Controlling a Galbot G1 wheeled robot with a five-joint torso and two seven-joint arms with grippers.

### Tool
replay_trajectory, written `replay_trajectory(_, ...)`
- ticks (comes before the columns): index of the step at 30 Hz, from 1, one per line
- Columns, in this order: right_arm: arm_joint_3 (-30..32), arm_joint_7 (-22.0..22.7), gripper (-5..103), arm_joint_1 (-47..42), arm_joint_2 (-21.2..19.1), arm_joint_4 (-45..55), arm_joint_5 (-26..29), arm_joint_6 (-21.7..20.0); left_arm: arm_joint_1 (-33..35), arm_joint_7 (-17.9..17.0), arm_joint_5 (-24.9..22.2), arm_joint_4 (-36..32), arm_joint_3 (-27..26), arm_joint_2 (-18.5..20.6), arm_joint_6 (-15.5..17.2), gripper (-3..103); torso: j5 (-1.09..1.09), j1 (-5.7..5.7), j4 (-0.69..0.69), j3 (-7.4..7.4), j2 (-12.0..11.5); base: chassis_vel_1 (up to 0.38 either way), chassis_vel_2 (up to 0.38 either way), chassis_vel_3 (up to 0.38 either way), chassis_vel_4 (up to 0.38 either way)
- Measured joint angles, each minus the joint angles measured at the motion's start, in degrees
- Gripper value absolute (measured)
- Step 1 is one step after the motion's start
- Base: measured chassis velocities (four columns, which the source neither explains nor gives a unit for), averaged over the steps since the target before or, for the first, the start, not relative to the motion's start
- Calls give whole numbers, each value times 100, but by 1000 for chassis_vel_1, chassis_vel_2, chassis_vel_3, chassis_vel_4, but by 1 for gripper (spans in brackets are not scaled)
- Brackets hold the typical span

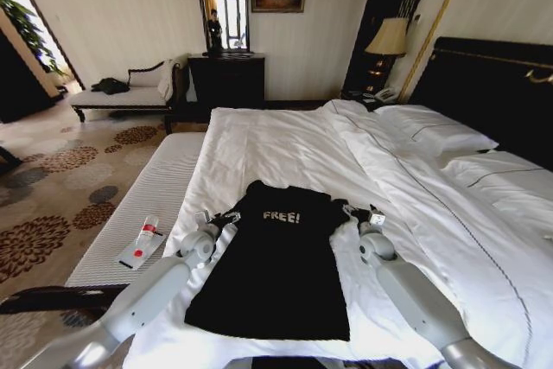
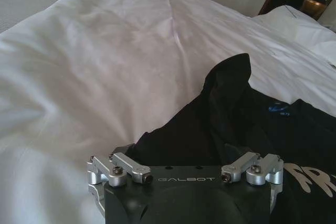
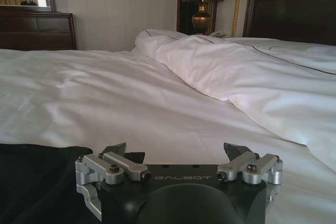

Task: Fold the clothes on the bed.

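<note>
The black short-sleeved top (image 1: 276, 270) is lying flat on the white sheet of the bed (image 1: 285, 144), lettering up, neck end toward the dresser (image 1: 492, 84) and hem toward the robot, with the white duvet (image 1: 449, 213) bunched along its right. The left gripper (image 1: 218, 219) is sitting at the top's left shoulder and the right gripper (image 1: 361, 213) at its right shoulder, each low over the cloth. In the left wrist view the left gripper (image 2: 185, 157) is showing its fingers (image 2: 128, 168) spread wide, and a peak of black fabric is standing up just beyond them, though I cannot tell whether anything is pinched. In the right wrist view the right gripper (image 3: 178, 153) is likewise holding its fingers (image 3: 239, 153) wide apart with bare sheet between them, the top's edge just beside one finger. The fabric is looking thin, light and limp, so it will likely sag and drag rather than hold shape; the sheet beneath is soft too and may be getting pinched along with it. The short sleeves or the shoulders look like the best places to take hold.
</note>
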Motion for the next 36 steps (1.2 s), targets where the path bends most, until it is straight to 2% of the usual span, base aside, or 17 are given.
replay_trajectory(1,6,5,100,-4,3,-3,-3,5,-2,-46,2,25,11,-12,1,90,0,0,1,0,0,0,0,0,0)
replay_trajectory(3,9,7,100,-6,5,-5,-5,9,-2,-59,7,38,12,-18,1,90,-1,0,1,0,0,0,0,0,0)
replay_trajectory(6,15,13,100,-12,14,-15,-11,23,37,-106,61,76,-28,-36,-39,74,0,-1,1,0,1,0,0,0,0)
replay_trajectory(8,15,14,100,-12,15,-16,-12,24,52,-115,64,76,-55,-41,-55,74,0,-1,1,-1,1,0,0,0,0)
replay_trajectory(11,16,13,100,2,18,-44,4,27,123,-164,87,30,-137,-35,-108,58,0,-1,1,0,0,0,0,0,0)
replay_trajectory(12,16,13,100,2,18,-44,4,27,123,-164,87,30,-137,-35,-108,58,0,-1,1,0,0,0,0,0,0)
replay_trajectory(15,-10,-87,100,97,17,-126,212,30,151,-200,105,0,-178,-30,-156,42,-1,-1,0,-1,1,0,0,0,0)
replay_trajectory(16,-10,-87,100,97,17,-126,212,30,151,-200,105,0,-178,-30,-156,42,-1,-1,0,-1,1,0,0,0,0)
replay_trajectory(17,-14,-141,100,140,14,-153,378,25,150,-208,114,0,-182,-33,-171,42,-1,-1,0,0,1,0,0,0,0)
replay_trajectory(19,38,-357,100,279,12,-203,943,-120,132,-207,193,35,-182,-52,-228,31,0,-1,0,0,1,0,0,0,0)
replay_trajectory(21,309,-528,100,469,55,-238,1845,-482,116,-150,278,65,-183,-68,-315,20,-1,-1,1,0,1,0,0,0,0)
replay_trajectory(22,309,-528,100,469,55,-238,1845,-482,116,-150,278,65,-183,-68,-315,20,-1,-1,1,0,1,0,0,0,0)
replay_trajectory(24,608,-726,100,676,95,-361,2754,-827,112,-128,285,64,-220,-86,-375,10,-2,-1,1,0,1,0,0,0,0)
replay_trajectory(26,685,-838,100,749,96,-460,3026,-923,109,-126,288,61,-244,-87,-397,10,-2,-1,1,0,1,0,0,0,0)
replay_trajectory(27,761,-1035,100,848,82,-619,3342,-1048,99,-128,287,53,-278,-87,-427,2,-1,-1,1,0,1,0,0,0,0)
replay_trajectory(29,794,-1224,100,925,50,-777,3633,-1228,63,-142,270,51,-305,-78,-443,1,-2,-1,0,0,1,0,0,0,0)
replay_trajectory(36,701,-1490,100,944,128,-1126,3675,-1440,-36,-167,221,82,-295,-55,-453,1,-1,-1,0,0,1,0,0,0,0)
